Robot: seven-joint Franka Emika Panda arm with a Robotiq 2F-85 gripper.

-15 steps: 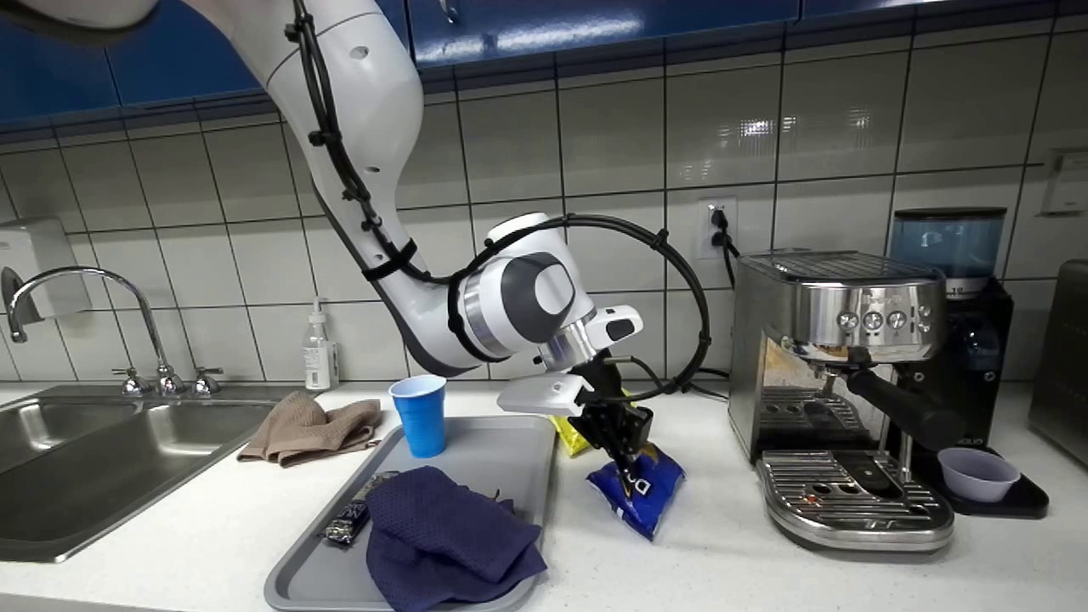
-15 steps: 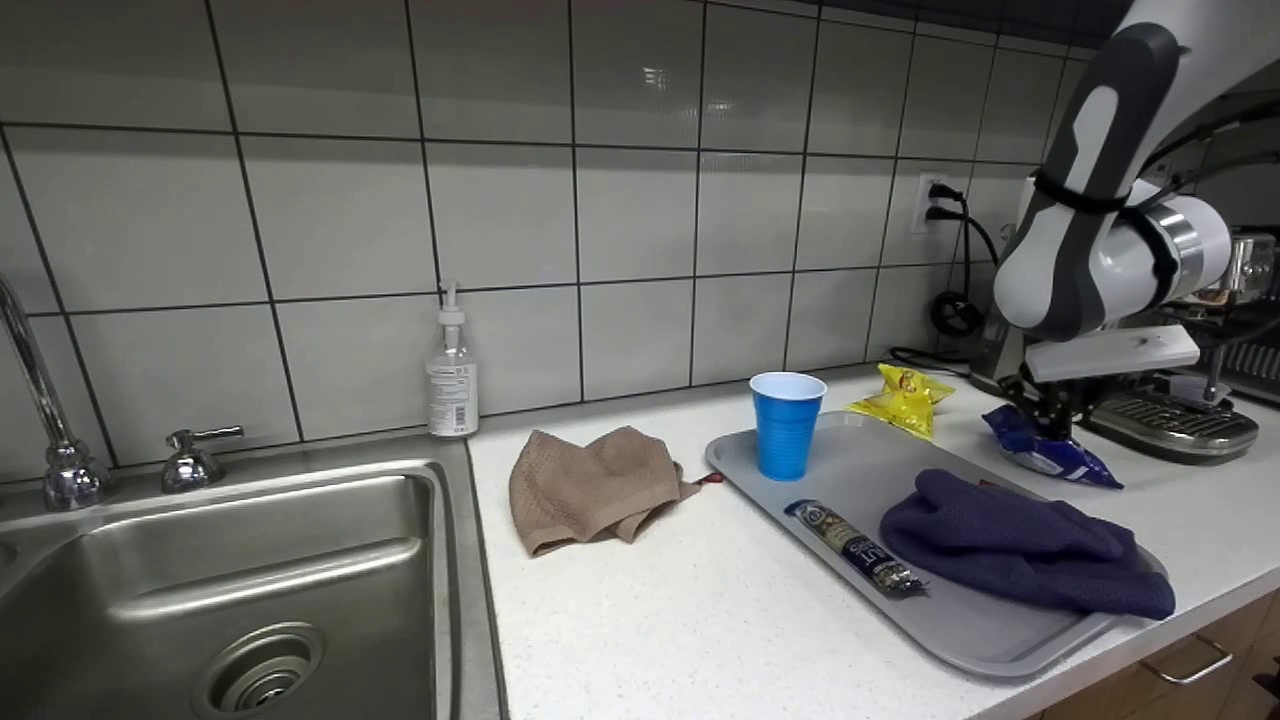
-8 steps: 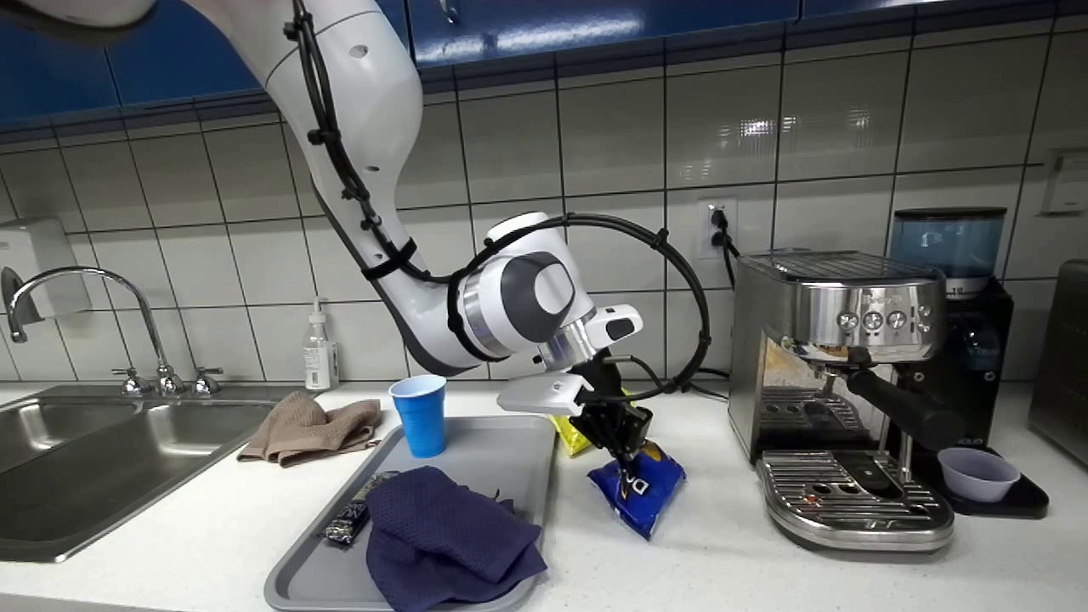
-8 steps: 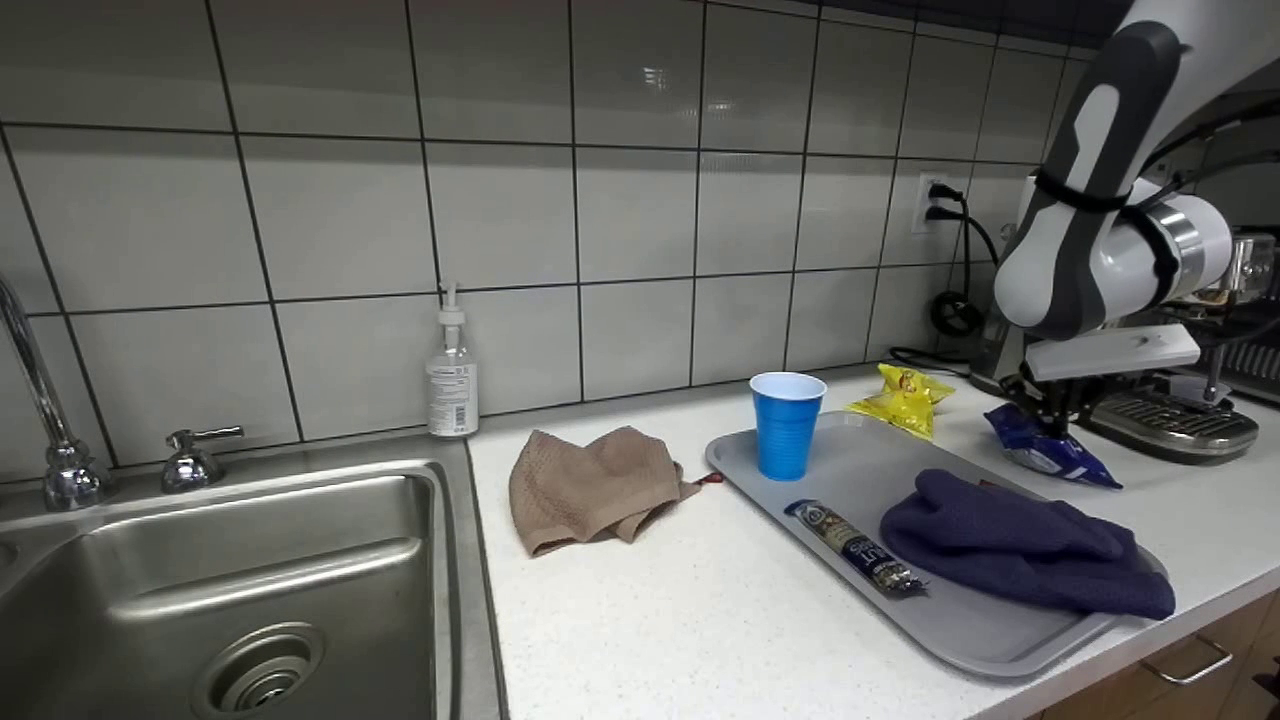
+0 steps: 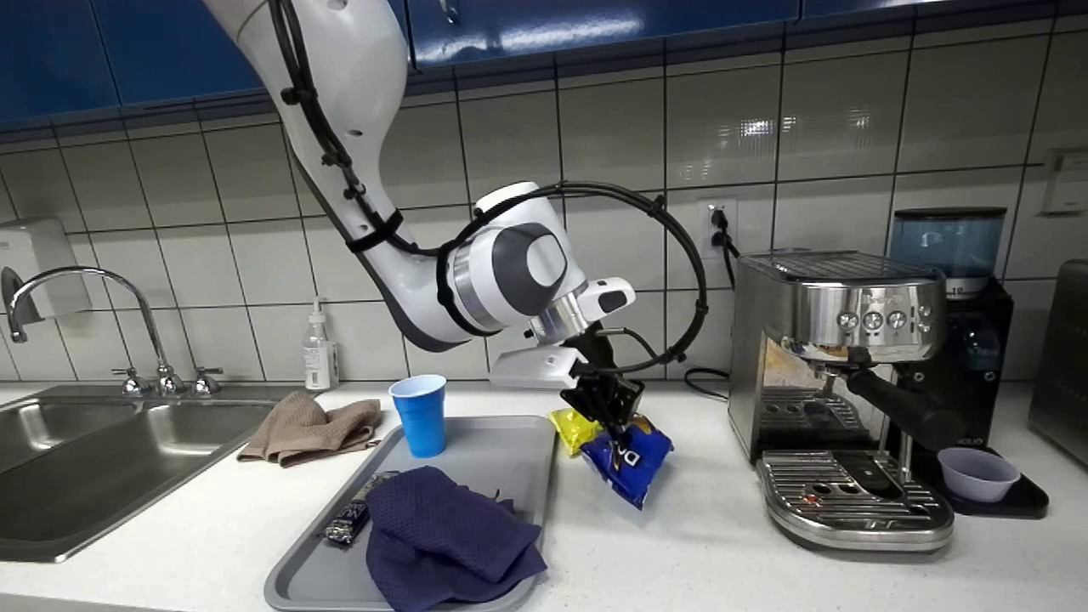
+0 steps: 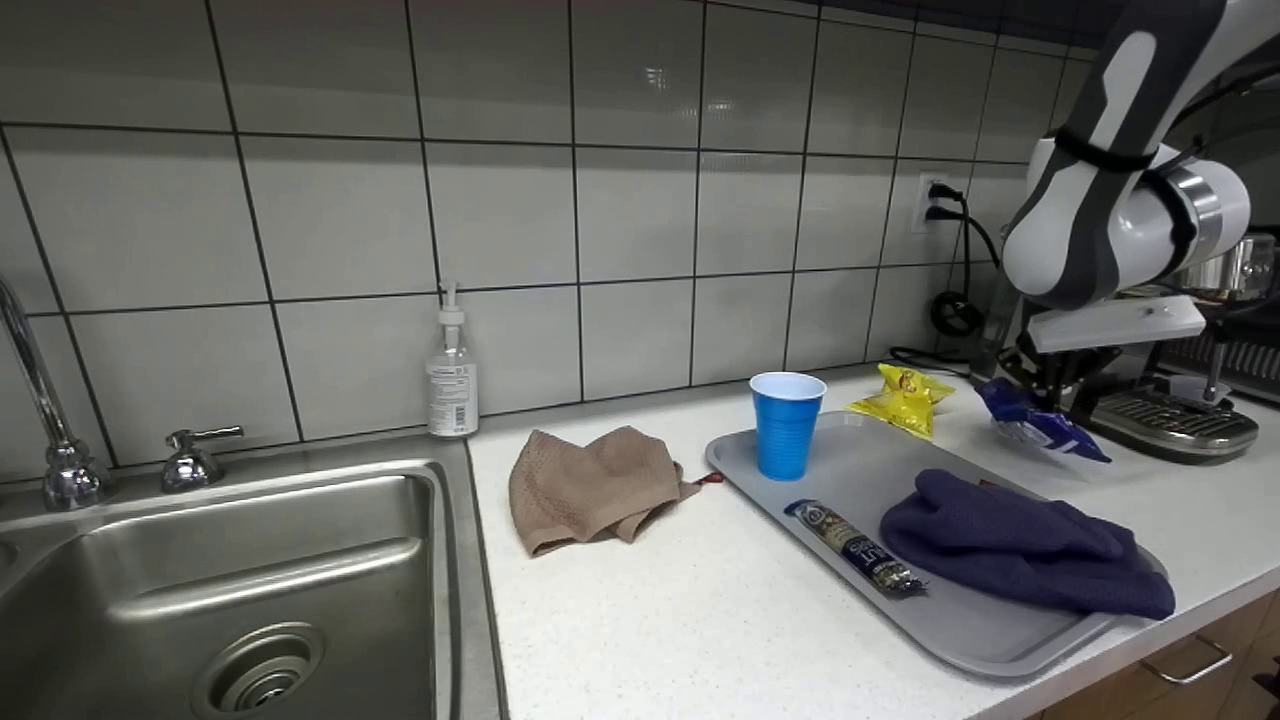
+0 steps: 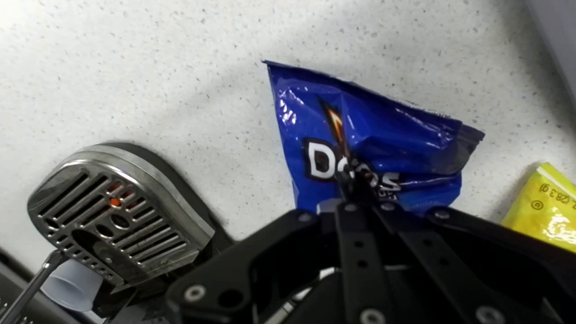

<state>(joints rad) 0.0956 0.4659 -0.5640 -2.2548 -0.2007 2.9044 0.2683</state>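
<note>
The jaws are pinching a glossy, creased blue chip bag; it is showing white lettering and hanging tilted over the surface, between its back and front edges.

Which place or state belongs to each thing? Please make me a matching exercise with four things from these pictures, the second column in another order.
Things:
1. blue cup
2. brown cloth
3. blue snack bag
4. dark purple cloth

Places or states:
A. on the counter between the sink and the tray
B. on the tray, partly over its edge
C. upright on the tray
D. pinched in the gripper

Right pairs: 1-C; 2-A; 3-D; 4-B
</note>
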